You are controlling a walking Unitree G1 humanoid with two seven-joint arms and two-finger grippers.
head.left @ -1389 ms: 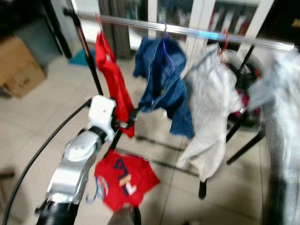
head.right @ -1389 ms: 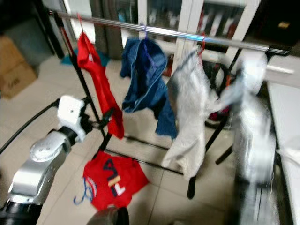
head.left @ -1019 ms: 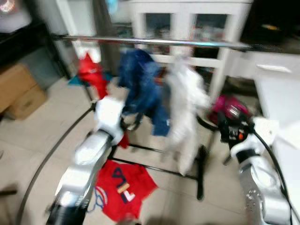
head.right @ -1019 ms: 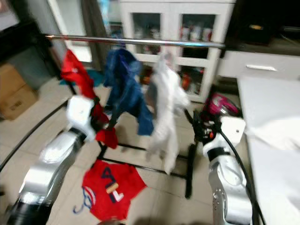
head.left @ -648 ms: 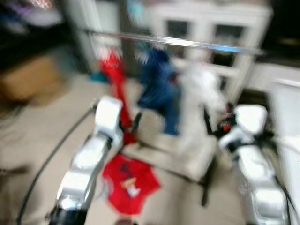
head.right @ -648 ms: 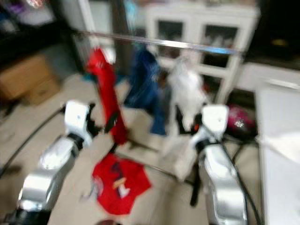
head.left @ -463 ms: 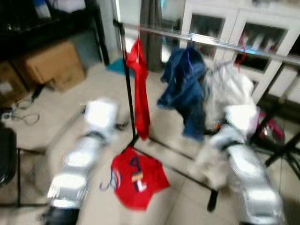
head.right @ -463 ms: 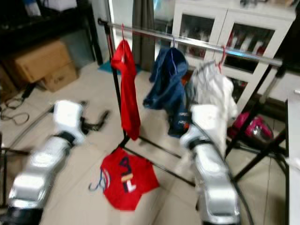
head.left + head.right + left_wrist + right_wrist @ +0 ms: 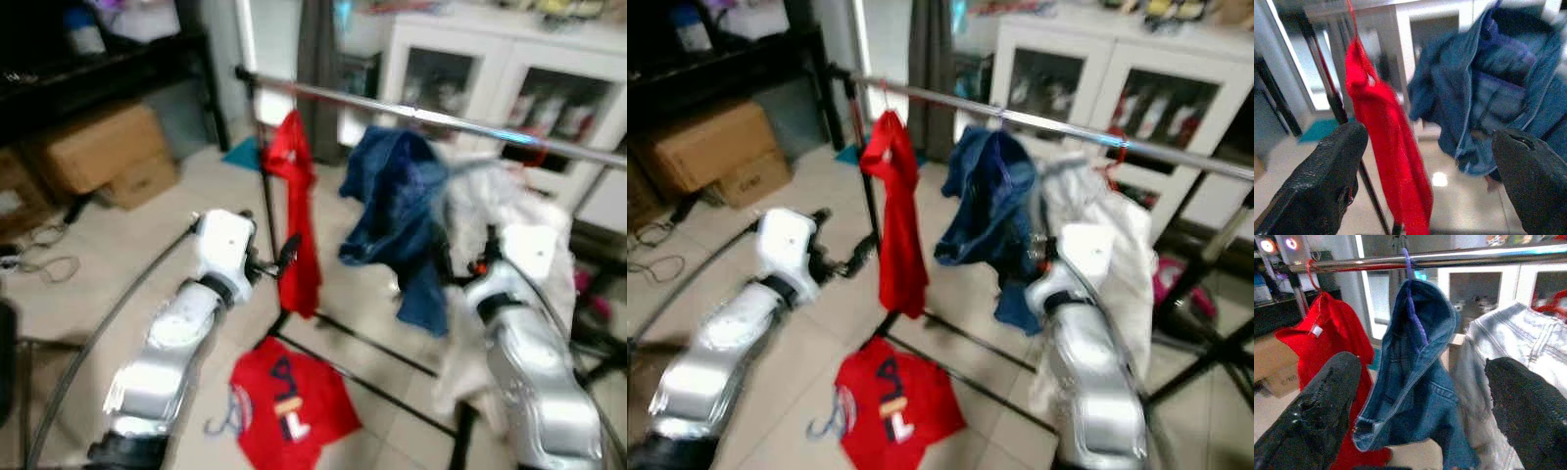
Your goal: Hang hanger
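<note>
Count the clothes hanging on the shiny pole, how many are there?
3. A red shirt hangs nearest the robot's left, a blue denim jacket in the middle, and a pale garment to the right, partly behind the right arm. More could be hidden.

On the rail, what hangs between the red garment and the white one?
The blue denim jacket on a purple hanger, between the red garment and the white garment; clearest in the right wrist view.

The hanger (image 9: 828, 423) under the red shirt (image 9: 890, 402) on the floor shows only a blurred blue loop. The right arm (image 9: 524, 362) hides much of the white garment (image 9: 509, 201). Both eye views are soft.
</note>
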